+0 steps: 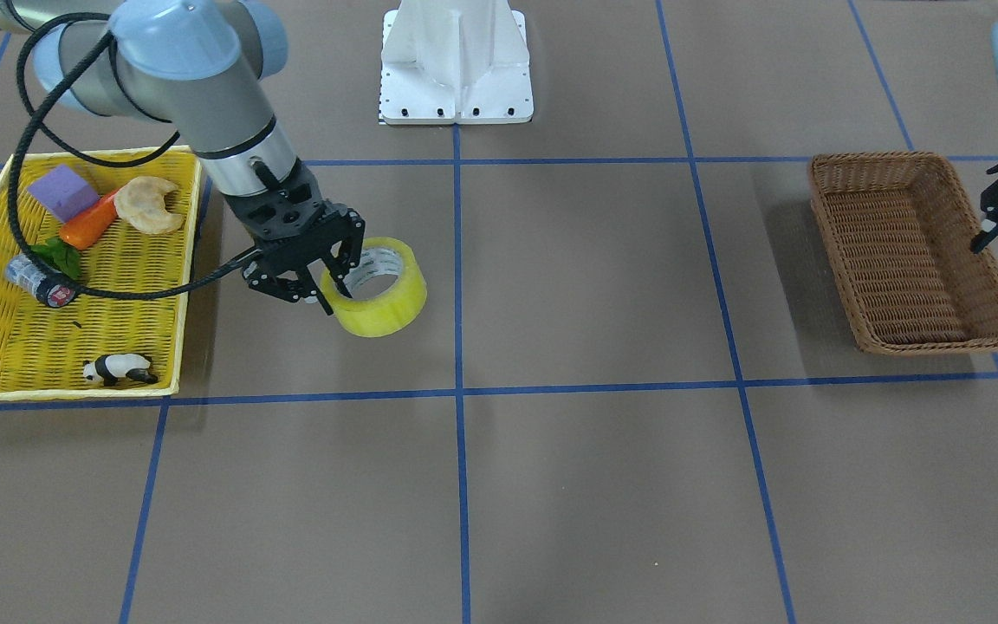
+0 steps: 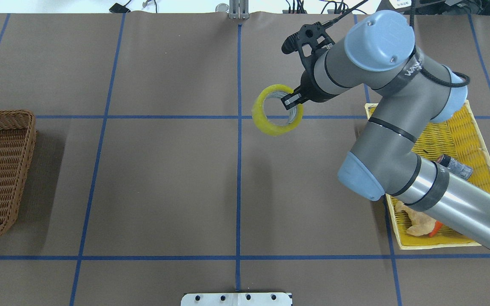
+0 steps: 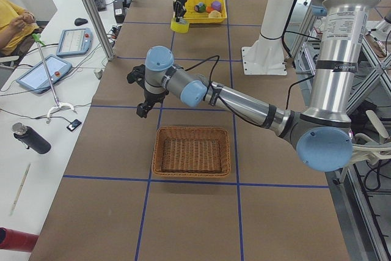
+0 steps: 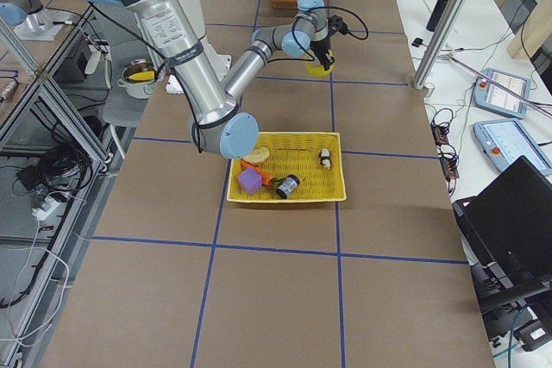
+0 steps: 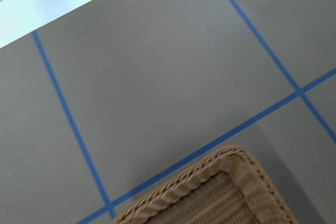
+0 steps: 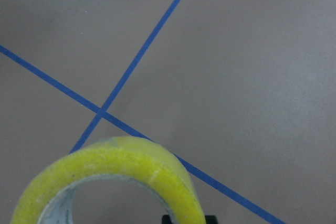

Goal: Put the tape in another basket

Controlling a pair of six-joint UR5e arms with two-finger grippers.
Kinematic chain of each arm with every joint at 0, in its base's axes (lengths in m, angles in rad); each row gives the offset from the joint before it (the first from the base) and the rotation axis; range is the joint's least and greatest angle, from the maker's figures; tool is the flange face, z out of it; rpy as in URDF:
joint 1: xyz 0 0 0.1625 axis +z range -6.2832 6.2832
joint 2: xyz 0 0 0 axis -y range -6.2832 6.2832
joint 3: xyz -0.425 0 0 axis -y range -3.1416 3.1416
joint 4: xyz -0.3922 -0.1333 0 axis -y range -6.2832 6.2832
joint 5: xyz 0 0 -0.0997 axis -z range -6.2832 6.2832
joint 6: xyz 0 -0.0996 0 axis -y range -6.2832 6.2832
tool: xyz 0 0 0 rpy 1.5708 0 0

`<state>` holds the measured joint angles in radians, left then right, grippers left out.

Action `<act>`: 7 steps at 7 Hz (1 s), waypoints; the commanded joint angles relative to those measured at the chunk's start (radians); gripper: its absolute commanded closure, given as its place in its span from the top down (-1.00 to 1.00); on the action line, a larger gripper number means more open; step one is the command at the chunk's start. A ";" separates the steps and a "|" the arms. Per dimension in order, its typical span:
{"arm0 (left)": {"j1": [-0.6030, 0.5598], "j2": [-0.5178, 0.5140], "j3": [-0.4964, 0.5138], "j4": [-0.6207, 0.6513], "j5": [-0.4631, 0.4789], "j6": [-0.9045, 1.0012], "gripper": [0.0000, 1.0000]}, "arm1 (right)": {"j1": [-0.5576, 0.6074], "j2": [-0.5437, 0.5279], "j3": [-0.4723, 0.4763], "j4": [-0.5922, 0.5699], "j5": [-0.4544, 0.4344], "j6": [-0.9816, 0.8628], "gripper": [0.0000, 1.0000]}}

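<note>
The yellow tape (image 1: 382, 303) with a white printed core hangs tilted in my right gripper (image 1: 333, 293), which is shut on the roll's wall, one finger inside the ring. It is held above the table just beside the yellow tray. The tape also shows in the overhead view (image 2: 270, 125) and low in the right wrist view (image 6: 115, 166). The dark-brown wicker basket (image 1: 876, 161) stands far off at the table's other end (image 2: 2, 114) and holds nothing. My left gripper (image 1: 984, 221) hovers by that basket's edge, open and holding nothing.
The yellow woven tray (image 1: 57, 338) holds a purple block (image 1: 63, 192), a carrot (image 1: 87, 225), a croissant (image 1: 148, 205), a small dark-blue and silver can (image 1: 40, 282) and a toy panda (image 1: 118, 370). The robot's white base plate (image 1: 456, 95) stands at the table's back middle.
</note>
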<state>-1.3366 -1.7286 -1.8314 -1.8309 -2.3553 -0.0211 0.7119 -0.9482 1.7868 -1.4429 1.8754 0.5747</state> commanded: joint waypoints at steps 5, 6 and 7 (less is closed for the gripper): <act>0.236 -0.212 0.000 -0.013 0.046 -0.609 0.97 | -0.153 0.259 -0.088 -0.235 -0.200 0.022 -1.00; 0.319 -0.251 0.012 -0.010 0.144 -0.632 0.97 | -0.169 0.316 -0.154 -0.235 -0.215 0.022 -1.00; 0.356 -0.281 0.027 -0.011 0.175 -0.635 0.97 | -0.187 0.331 -0.167 -0.235 -0.225 0.022 -1.00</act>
<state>-1.0408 -1.9699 -1.8196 -1.8423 -2.2393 -0.6351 0.5470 -0.6549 1.6576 -1.6757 1.6660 0.5945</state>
